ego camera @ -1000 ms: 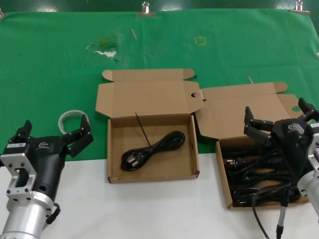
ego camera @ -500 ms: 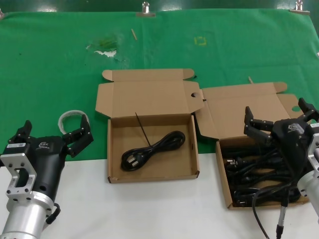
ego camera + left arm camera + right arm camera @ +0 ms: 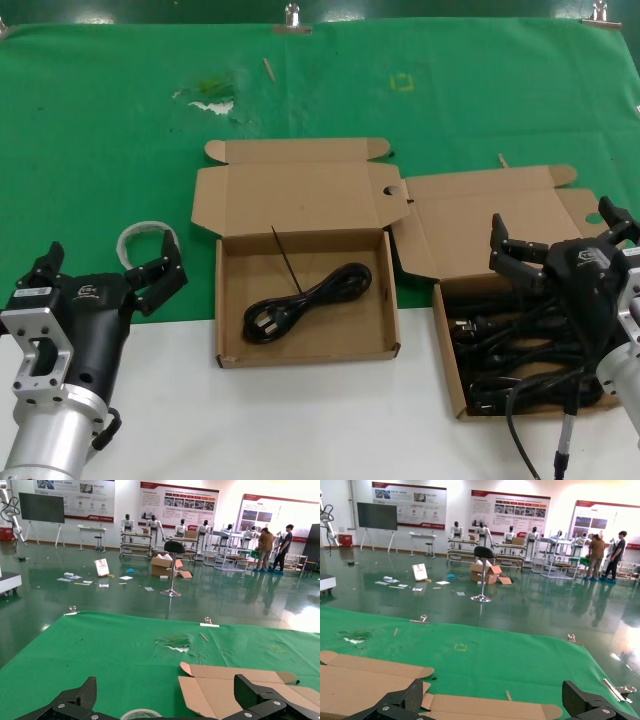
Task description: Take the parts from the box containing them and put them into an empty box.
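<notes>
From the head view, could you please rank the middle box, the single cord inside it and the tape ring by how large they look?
1. The middle box, lid open, largest.
2. The single cord coiled on its floor.
3. The tape ring, smallest, partly hidden behind the left end effector.

1. A green cloth (image 3: 100,150) covers the far part of the table.
2. A pale ring of tape (image 3: 140,238) lies on it.
3. Silver metal clips (image 3: 292,18) hold its far edge.
4. A white tabletop (image 3: 300,420) lies nearest.
5. A black swivel stool (image 3: 172,570) stands on the glossy hall floor beyond.
</notes>
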You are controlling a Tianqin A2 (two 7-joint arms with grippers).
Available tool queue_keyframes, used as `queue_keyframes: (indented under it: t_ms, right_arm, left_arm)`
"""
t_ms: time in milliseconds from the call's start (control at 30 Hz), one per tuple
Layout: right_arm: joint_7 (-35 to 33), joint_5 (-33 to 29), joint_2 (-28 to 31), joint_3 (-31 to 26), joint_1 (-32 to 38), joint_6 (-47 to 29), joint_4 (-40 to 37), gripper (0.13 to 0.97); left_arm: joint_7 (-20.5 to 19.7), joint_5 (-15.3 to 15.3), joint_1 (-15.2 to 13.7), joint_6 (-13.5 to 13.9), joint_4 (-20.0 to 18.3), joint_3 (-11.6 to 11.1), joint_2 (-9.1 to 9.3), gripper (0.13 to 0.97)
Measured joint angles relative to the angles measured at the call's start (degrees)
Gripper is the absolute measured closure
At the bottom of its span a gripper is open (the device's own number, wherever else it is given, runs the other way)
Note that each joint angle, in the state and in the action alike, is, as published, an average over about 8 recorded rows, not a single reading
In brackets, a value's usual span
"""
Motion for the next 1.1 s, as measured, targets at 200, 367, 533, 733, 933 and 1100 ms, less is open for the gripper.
queue_keyframes:
  t_ms: [200,367,533,733,933,1100]
  right_arm:
    - [0.0,0.0,0.0,0.0,0.0,0.0,0.0,0.129]
    - [0.0,0.0,0.0,0.0,0.0,0.0,0.0,0.129]
    - [0.0,0.0,0.0,0.0,0.0,0.0,0.0,0.129]
    - [0.0,0.0,0.0,0.0,0.0,0.0,0.0,0.129]
    - [0.0,0.0,0.0,0.0,0.0,0.0,0.0,0.129]
    - [0.0,0.0,0.0,0.0,0.0,0.0,0.0,0.129]
  left_arm:
    - [0.0,0.0,0.0,0.0,0.0,0.0,0.0,0.132]
    - [0.0,0.0,0.0,0.0,0.0,0.0,0.0,0.132]
    - [0.0,0.0,0.0,0.0,0.0,0.0,0.0,0.132]
    - [0.0,0.0,0.0,0.0,0.0,0.0,0.0,0.132]
    - [0.0,0.0,0.0,0.0,0.0,0.0,0.0,0.132]
    - [0.0,0.0,0.0,0.0,0.0,0.0,0.0,0.132]
